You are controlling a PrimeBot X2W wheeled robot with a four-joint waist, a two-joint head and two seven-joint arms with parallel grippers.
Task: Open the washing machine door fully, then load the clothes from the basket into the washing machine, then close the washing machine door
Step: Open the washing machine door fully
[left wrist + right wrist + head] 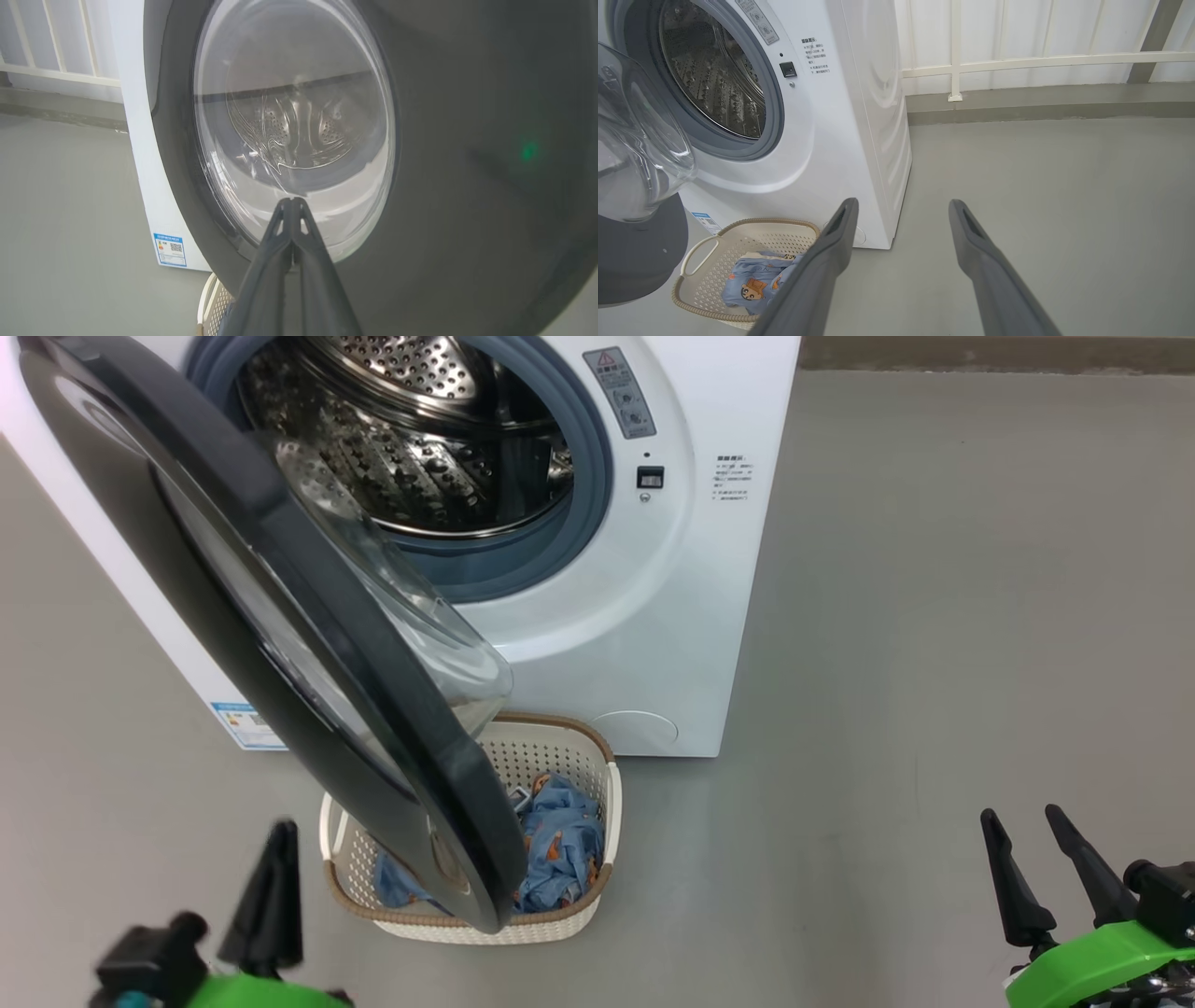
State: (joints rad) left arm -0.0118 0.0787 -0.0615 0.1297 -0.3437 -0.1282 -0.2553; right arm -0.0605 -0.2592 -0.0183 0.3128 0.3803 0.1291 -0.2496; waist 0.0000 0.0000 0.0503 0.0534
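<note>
The washing machine (653, 616) stands with its steel drum (420, 448) exposed. The washing machine door (308, 616) hangs partly open, its black rim swung out over the basket (560, 747). Light blue clothes (560, 849) with orange bears lie in the basket, partly hidden by the door. My left gripper (275, 859) is shut and holds nothing, low at the left of the door; in the left wrist view its tips (292, 200) point at the door's outer glass (289, 116). My right gripper (1022, 821) is open and empty over the floor, right of the basket (705, 242).
Grey floor (934, 616) stretches out right of the machine. A white railing and wall (1041, 60) run behind it. A blue label sticker (169, 249) sits low on the machine's front. The door's bulging glass bowl (635, 140) projects toward the drum opening.
</note>
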